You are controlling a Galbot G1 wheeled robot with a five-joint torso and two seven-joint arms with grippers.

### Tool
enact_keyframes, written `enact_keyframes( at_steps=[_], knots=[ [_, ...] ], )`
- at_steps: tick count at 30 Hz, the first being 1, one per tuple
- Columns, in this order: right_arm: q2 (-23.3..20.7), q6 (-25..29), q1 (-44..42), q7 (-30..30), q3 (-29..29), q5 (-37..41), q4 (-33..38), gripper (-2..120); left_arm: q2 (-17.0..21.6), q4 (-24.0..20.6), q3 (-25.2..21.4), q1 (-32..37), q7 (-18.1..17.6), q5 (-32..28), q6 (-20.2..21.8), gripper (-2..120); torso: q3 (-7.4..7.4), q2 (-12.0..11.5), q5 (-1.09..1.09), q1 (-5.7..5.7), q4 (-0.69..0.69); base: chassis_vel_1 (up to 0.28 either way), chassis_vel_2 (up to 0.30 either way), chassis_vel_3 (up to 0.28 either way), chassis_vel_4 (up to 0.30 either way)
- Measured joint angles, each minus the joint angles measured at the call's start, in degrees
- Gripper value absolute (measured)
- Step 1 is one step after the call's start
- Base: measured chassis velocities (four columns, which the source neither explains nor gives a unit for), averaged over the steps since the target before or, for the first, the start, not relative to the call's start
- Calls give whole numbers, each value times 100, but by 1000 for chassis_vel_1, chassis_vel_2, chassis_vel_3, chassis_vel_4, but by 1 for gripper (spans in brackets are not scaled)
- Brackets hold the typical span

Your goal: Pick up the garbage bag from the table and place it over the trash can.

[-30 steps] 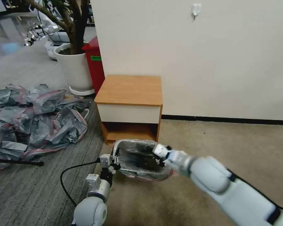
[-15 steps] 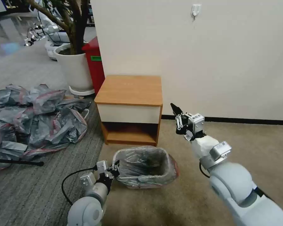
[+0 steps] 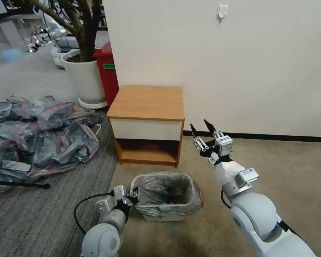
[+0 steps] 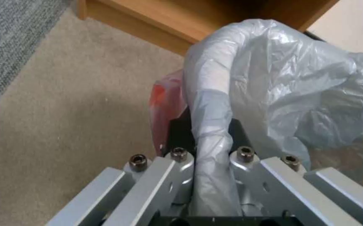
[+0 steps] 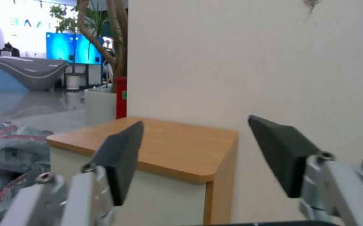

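Beige carpet before white wall; worktop [image 3: 147, 101] bare; garbage bag [image 3: 167, 189] lines trash can [image 3: 157, 216] on floor before worktop, rim folded over edge; left gripper [image 3: 131, 200] fingers pinch bagged rim at can's left side; right gripper [image 3: 204, 135], at can's rim a second ago, now raised well clear, fingers spread; bagging looks near done.

1. The garbage bag [image 3: 167, 191] is thin, crinkly, translucent grey plastic film, glossy in its folds.
2. The table [image 3: 148, 101] has a smooth, matt light-brown wood top.
3. The left gripper [image 4: 206, 147] shows brushed silver metal links with matt black pads.
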Motion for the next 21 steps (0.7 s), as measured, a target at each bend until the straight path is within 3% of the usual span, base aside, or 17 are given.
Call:
enact_keyframes(
  at_steps=[9,16,17,21],
  knots=[
    [63,40,-35,-4,-9,-21,-78,98,-4,29,-2,-9,-63,23,26,8,0,0,0,0,0,0,0,0,0],
    [89,42,-47,-6,-16,-26,-84,100,-11,6,0,21,-74,35,13,28,0,0,0,0,0,0,0,0,0],
    [104,42,-52,-7,-17,-27,-90,100,-12,-21,-1,36,-74,39,0,37,1,0,-1,0,0,0,0,0,0],
    [135,42,-75,-8,-17,-31,-94,100,-6,-95,-7,67,-65,43,-16,49,0,0,0,0,0,0,0,0,0]
  ],
)
